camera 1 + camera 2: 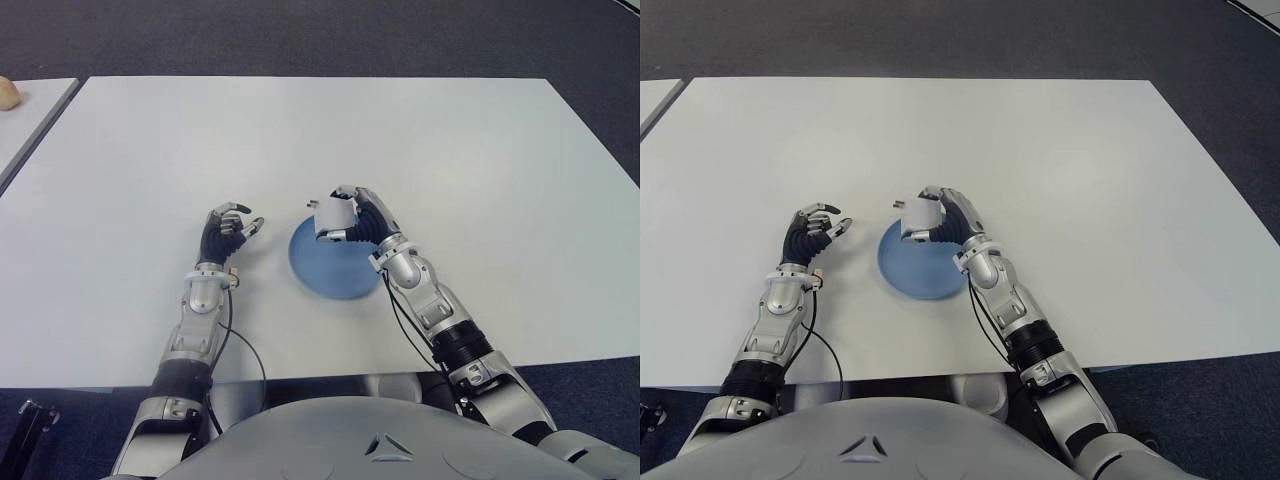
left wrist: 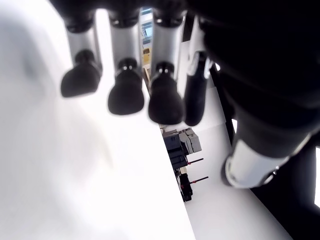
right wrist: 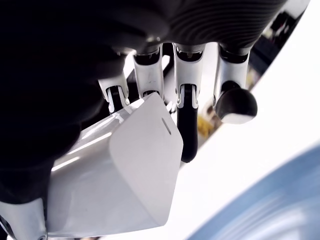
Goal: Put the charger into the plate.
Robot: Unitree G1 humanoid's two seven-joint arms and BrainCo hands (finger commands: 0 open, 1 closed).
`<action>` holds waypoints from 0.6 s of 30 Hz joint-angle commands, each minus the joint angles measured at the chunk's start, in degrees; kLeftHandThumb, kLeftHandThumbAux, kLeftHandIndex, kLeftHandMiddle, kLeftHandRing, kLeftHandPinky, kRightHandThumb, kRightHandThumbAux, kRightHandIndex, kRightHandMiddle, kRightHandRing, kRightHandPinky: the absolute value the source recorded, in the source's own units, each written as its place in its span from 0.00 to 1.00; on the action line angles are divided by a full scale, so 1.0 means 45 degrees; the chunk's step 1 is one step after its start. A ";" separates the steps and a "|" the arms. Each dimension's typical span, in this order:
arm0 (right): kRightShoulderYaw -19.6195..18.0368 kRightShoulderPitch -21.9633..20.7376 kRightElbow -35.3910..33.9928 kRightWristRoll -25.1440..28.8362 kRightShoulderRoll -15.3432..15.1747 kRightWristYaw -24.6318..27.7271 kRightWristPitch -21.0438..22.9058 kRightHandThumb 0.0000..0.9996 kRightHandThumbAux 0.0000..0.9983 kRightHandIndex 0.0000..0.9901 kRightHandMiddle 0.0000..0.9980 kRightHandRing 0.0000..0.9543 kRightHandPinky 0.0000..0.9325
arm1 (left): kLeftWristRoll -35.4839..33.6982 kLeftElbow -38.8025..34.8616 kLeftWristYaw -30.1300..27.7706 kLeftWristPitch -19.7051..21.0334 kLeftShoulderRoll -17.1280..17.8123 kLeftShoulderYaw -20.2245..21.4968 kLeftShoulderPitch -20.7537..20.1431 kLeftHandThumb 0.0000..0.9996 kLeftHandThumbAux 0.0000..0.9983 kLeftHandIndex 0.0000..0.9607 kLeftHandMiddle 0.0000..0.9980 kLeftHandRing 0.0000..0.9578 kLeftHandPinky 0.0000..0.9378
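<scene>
1. The right hand (image 1: 352,218) was closed around the charger (image 1: 333,215), thumb under one side and fingers (image 3: 188,125) over the other, holding it clear of the table (image 1: 480,160).
2. The charger sat inside that grip, above the far rim of the plate (image 1: 335,270), which lay just below and toward the robot from the hand.
3. The left hand (image 1: 228,232) showed off to the left of the plate, well apart from it, fingers loosely curled and holding nothing; whether it touched the table could not be told.
4. The charger was a small white block with flat faces and rounded edges, and its prongs appeared to stick out on the side away from the palm.
5. By its look it would be rigid and fairly light, with a smooth shell that could slip, so a firm pinch across two opposite flat faces seemed the best hold, well away from the prongs.
6. It did not look fragile, though a drop onto the plate could make it bounce or roll out, so a low release seemed wiser.
7. One face carried a small slot-shaped mark; no brand, label or readable writing showed on the charger or the plate.
</scene>
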 commanded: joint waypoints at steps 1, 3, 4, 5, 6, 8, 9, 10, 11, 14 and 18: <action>0.0744 -0.0320 0.0045 -0.0581 -0.0720 0.1674 0.0033 0.70 0.73 0.44 0.87 0.90 0.91 | 0.0118 0.0060 0.0054 0.0270 0.0104 0.0054 0.0028 0.71 0.72 0.46 0.80 0.84 0.87; 0.0992 -0.0465 0.0088 -0.0870 -0.0959 0.2191 0.0047 0.70 0.73 0.44 0.87 0.90 0.90 | 0.0111 0.0048 0.0037 0.0328 0.0104 0.0055 0.0022 0.71 0.72 0.46 0.81 0.84 0.88; 0.1055 -0.0504 0.0098 -0.0961 -0.1020 0.2348 0.0058 0.70 0.73 0.44 0.87 0.90 0.90 | 0.0108 0.0047 0.0031 0.0345 0.0104 0.0055 0.0017 0.71 0.72 0.46 0.81 0.84 0.88; 0.1177 -0.0566 0.0140 -0.1118 -0.1107 0.2549 0.0092 0.70 0.73 0.44 0.87 0.90 0.90 | 0.0098 0.0054 0.0021 0.0349 0.0102 0.0058 0.0011 0.71 0.72 0.46 0.81 0.84 0.88; 0.1255 -0.0618 0.0177 -0.1235 -0.1160 0.2701 0.0117 0.70 0.73 0.44 0.87 0.89 0.90 | 0.0091 0.0065 0.0012 0.0357 0.0102 0.0063 -0.0003 0.71 0.72 0.46 0.81 0.85 0.88; 0.1379 -0.0700 0.0213 -0.1434 -0.1247 0.2959 0.0175 0.70 0.73 0.44 0.87 0.89 0.89 | 0.0086 0.0073 0.0002 0.0368 0.0099 0.0069 -0.0022 0.71 0.72 0.46 0.81 0.85 0.88; 0.1441 -0.0743 0.0212 -0.1534 -0.1296 0.3093 0.0215 0.70 0.73 0.44 0.86 0.89 0.89 | 0.0088 0.0077 0.0002 0.0378 0.0095 0.0067 -0.0037 0.71 0.72 0.46 0.81 0.85 0.88; 0.1481 -0.0772 0.0209 -0.1605 -0.1329 0.3187 0.0242 0.70 0.73 0.44 0.86 0.89 0.89 | 0.0089 0.0079 0.0002 0.0385 0.0093 0.0065 -0.0045 0.71 0.72 0.46 0.81 0.85 0.88; 0.1558 -0.0807 0.0202 -0.1717 -0.1379 0.3327 0.0299 0.70 0.73 0.44 0.86 0.88 0.89 | 0.0074 0.0073 -0.0011 0.0389 0.0092 0.0067 -0.0043 0.71 0.72 0.46 0.81 0.84 0.88; 0.1721 -0.0850 0.0132 -0.1946 -0.1473 0.3702 0.0488 0.70 0.73 0.44 0.83 0.85 0.82 | 0.0010 0.0063 -0.0045 0.0393 0.0072 0.0082 -0.0036 0.71 0.72 0.46 0.81 0.83 0.85; 0.1884 -0.0817 -0.0201 -0.2158 -0.1593 0.4363 0.0896 0.70 0.73 0.44 0.71 0.72 0.68 | -0.0042 0.0086 -0.0038 0.0349 0.0043 0.0095 -0.0043 0.71 0.72 0.46 0.80 0.82 0.84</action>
